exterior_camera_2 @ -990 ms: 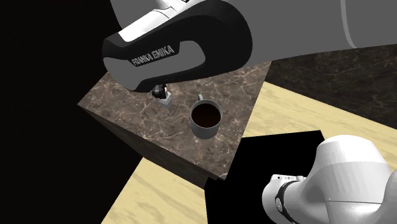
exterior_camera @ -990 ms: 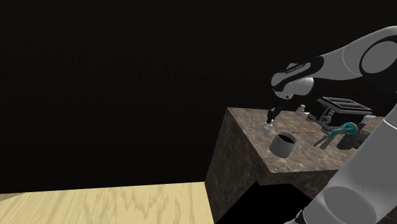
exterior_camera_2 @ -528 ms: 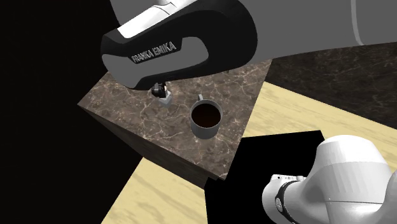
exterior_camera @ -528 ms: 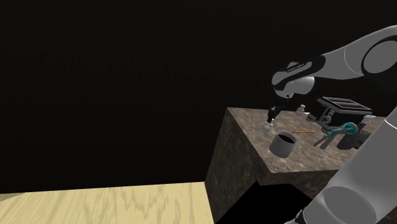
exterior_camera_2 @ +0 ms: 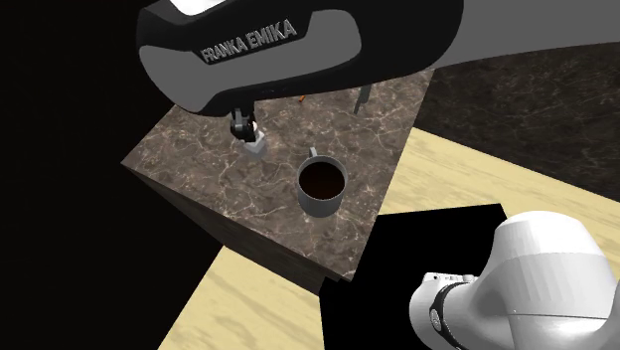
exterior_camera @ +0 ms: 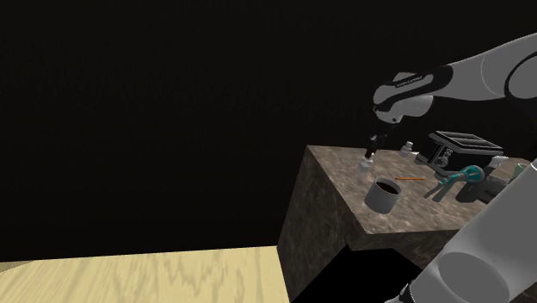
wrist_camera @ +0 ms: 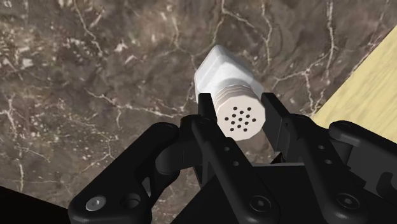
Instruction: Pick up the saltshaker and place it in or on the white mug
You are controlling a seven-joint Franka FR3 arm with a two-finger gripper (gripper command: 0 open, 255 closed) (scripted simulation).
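Observation:
The saltshaker (wrist_camera: 226, 76) is a small white bottle with a ribbed, perforated cap. My gripper (wrist_camera: 240, 107) is shut on its cap end, one black finger (wrist_camera: 207, 109) on each side. In the shoulder view the gripper (exterior_camera: 370, 151) holds the saltshaker (exterior_camera: 365, 163) just above the marble counter (exterior_camera: 336, 185), up and to the left of the mug (exterior_camera: 381, 194). The mug is grey with a dark inside. In the second exterior view the saltshaker (exterior_camera_2: 257, 145) hangs under the gripper (exterior_camera_2: 244, 127), to the left of the mug (exterior_camera_2: 322, 187).
Past the mug lie an orange pencil (exterior_camera: 410, 179), teal scissors (exterior_camera: 454, 178), a second small shaker (exterior_camera: 409, 150) and a black rack-like appliance (exterior_camera: 461, 146). The counter's left edge (exterior_camera: 297, 202) drops to a wooden floor (exterior_camera: 146, 275). A black area lies behind.
The arm has risen and shifted slightly, and the saltshaker has come up off the counter with the gripper. The mug has not moved.

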